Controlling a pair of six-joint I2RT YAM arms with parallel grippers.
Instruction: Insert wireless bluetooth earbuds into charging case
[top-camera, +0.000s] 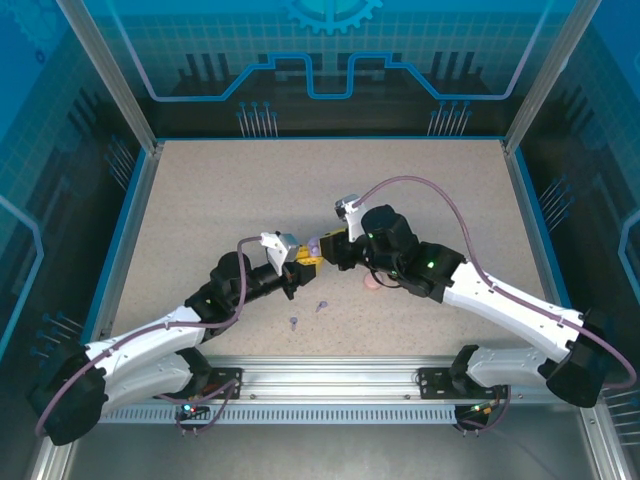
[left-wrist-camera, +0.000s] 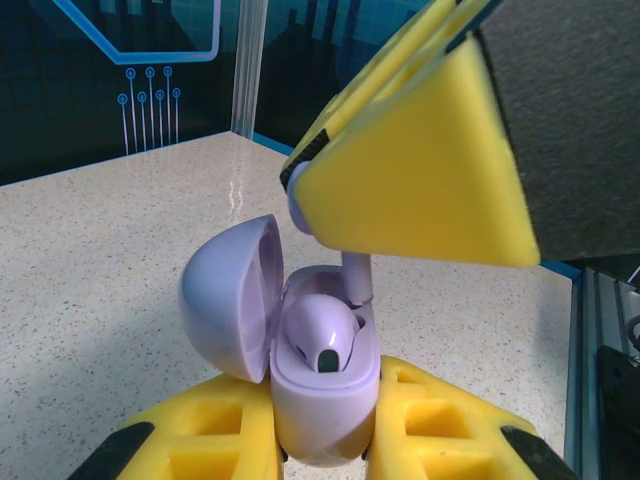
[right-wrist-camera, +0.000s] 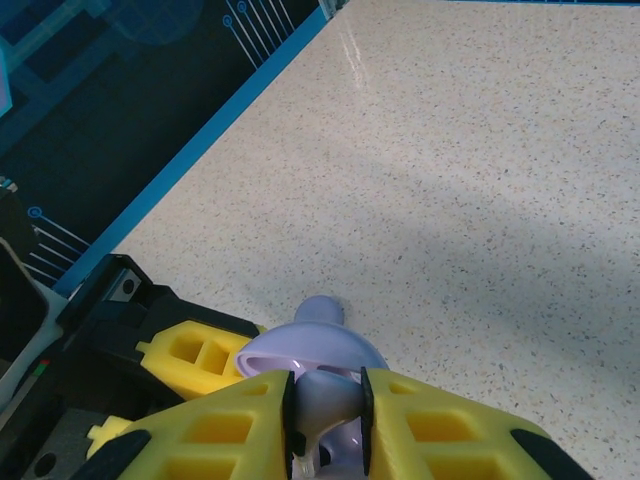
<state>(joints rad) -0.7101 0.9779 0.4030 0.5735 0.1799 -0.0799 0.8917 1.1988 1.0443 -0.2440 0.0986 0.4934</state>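
Holding the open lavender charging case (left-wrist-camera: 322, 405) clamped in my left hand (top-camera: 296, 268), I have a lavender earbud (left-wrist-camera: 358, 275) pinched in my right hand (right-wrist-camera: 327, 415), stem at the free socket; I judge it light, slick, rigid: grip the bulb, stem free.

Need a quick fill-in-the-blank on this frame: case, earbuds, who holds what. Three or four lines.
1. The left fingers clamp a lavender charging case whose lid is ____.
2. ____ earbud is already seated inside the case.
3. The right fingers pinch a second earbud, its ____ reaching down into the case.
4. On the table near the arms lie ____ loose lavender earbuds.

Missing words: open; One; stem; two.
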